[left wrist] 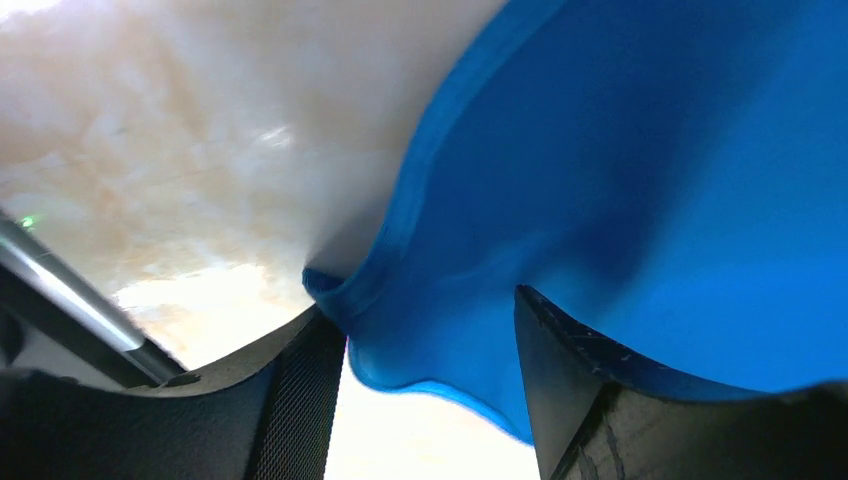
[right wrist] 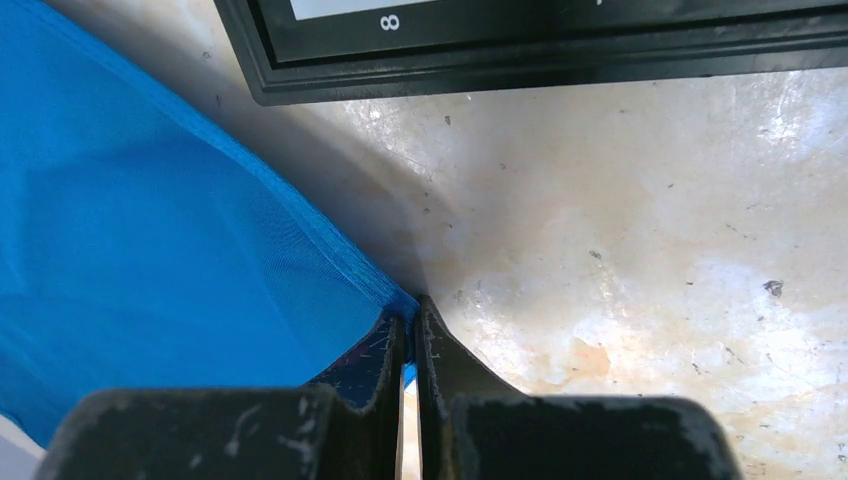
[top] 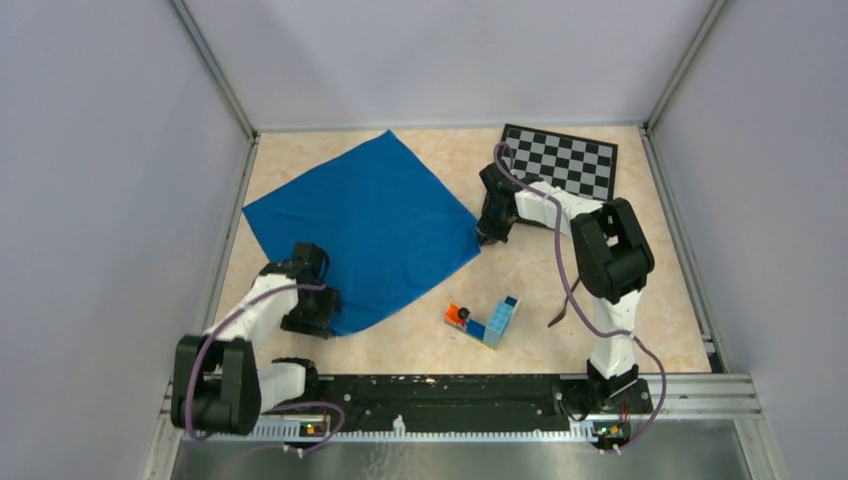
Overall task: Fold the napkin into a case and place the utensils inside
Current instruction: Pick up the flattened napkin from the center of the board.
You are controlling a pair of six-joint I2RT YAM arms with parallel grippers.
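The bright blue napkin (top: 370, 225) lies spread flat like a diamond on the beige tabletop. My right gripper (top: 490, 238) is at its right corner, and in the right wrist view the gripper (right wrist: 410, 320) is shut on the hem of the napkin (right wrist: 150, 260). My left gripper (top: 318, 318) is at the near-left corner. There its jaws (left wrist: 425, 320) stand apart, with the wavy, slightly lifted edge of the napkin (left wrist: 620, 150) loose between them. A slim grey utensil end (top: 557, 317) shows beside the right arm; the rest is hidden.
A black-framed chessboard (top: 565, 160) lies at the back right, its edge (right wrist: 500, 60) close beyond the right gripper. A small blue toy-brick block (top: 497, 322) with an orange piece (top: 458, 315) sits near the front centre. Grey walls enclose the table.
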